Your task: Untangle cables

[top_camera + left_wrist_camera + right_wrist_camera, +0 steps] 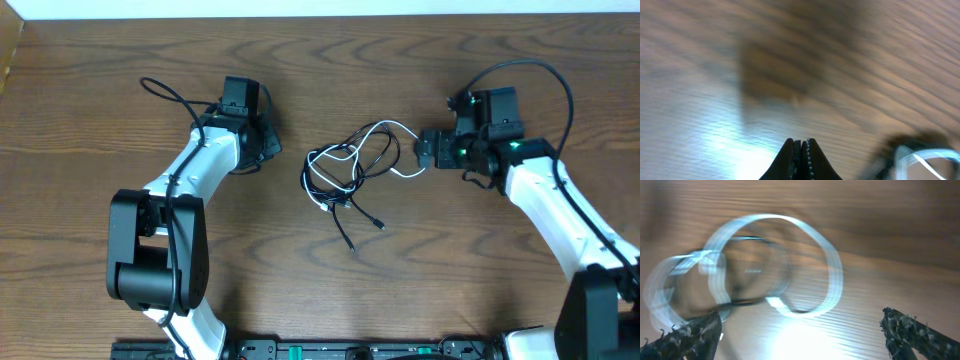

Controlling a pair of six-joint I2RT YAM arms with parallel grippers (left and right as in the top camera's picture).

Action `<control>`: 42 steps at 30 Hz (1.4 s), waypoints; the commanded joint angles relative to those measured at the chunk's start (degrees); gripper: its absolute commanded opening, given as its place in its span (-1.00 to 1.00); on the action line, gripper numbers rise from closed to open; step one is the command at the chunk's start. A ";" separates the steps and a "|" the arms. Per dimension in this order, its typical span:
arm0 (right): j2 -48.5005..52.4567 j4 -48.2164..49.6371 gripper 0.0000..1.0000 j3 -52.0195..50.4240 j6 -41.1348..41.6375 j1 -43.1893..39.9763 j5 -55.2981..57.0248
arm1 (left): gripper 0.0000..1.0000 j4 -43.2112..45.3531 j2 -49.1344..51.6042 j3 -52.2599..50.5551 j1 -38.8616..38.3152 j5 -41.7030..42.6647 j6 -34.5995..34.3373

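Overhead gives me the cables (350, 170) knotted in one clump at the middle of the table (100, 60). My right gripper (424, 152) sits just beside the clump's right end with its jaws spread wide. On the right wrist view the white cable (832, 275) curls in a blurred loop ahead of it, and nothing lies between the jaws. I judge it is placed there to take that white loop, the strand nearest to it.

My left gripper (801, 150) is pinched fully closed on nothing, off to the clump's left and apart from it. Its camera catches only bare wood and a blurred edge of cable at lower right. I read that as a waiting pose, kept out of the other arm's way.

The clump's long axis runs diagonally in the overhead view, from upper right near the right gripper down to lower left. Two black tails (350, 235) trail from its lower side toward the near edge of the table, small plugs pointing that way.
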 commanded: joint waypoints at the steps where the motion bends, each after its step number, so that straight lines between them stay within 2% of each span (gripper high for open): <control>1: 0.83 0.44 0.94 0.17 0.17 1.77 -14.40 | -0.85 0.70 -0.70 -0.33 0.17 12.87 6.54; 6: 3.23 0.57 0.68 0.09 0.20 5.16 -14.60 | -0.85 0.39 -0.63 -0.33 0.17 15.39 6.71; 10: 5.97 2.27 0.60 0.09 -1.03 8.70 -17.35 | -0.85 -0.94 -0.59 -0.33 0.17 15.41 6.69; 12: 7.87 4.74 0.50 0.09 -2.38 10.91 -20.39 | -0.85 -1.60 -0.59 -0.33 0.17 15.54 6.69; 13: 8.87 6.23 0.41 0.09 -2.38 11.98 -21.24 | -0.85 -1.81 -0.59 -0.33 0.17 15.58 6.69; 16: 11.96 11.21 -0.19 0.09 -2.29 15.02 -22.14 | -0.85 -2.45 -0.59 -0.33 0.17 15.80 6.69; 17: 13.14 13.09 -0.28 0.09 -2.12 16.06 -22.21 | -0.85 -2.69 -0.59 -0.33 0.17 15.89 6.69; 24: 20.61 25.24 -0.06 0.09 3.69 20.35 -22.27 | -0.85 -4.35 -0.50 -0.33 0.17 16.81 6.71; 32: 24.98 31.63 -0.09 0.11 6.08 21.42 -27.89 | -0.85 -4.11 0.68 -0.33 0.17 16.83 6.69; 35: 24.96 33.55 -0.24 0.11 6.10 21.07 -28.04 | -0.85 -4.09 0.70 -0.33 0.17 16.83 6.71; 36: 24.96 34.36 -0.36 0.11 6.25 20.94 -28.26 | -0.85 -4.07 0.70 -0.33 0.17 16.83 6.71; 38: 24.96 36.30 -0.82 0.11 7.91 20.46 -28.24 | -0.84 -3.89 0.70 -0.33 0.17 16.83 6.75; 39: 24.96 37.35 -0.95 0.11 9.38 20.17 -28.26 | -0.84 -3.87 0.70 -0.33 0.17 16.85 6.97; 42: 24.96 39.45 -0.98 0.11 12.72 19.37 -28.28 | -0.74 -3.78 0.70 -0.33 0.17 17.09 7.26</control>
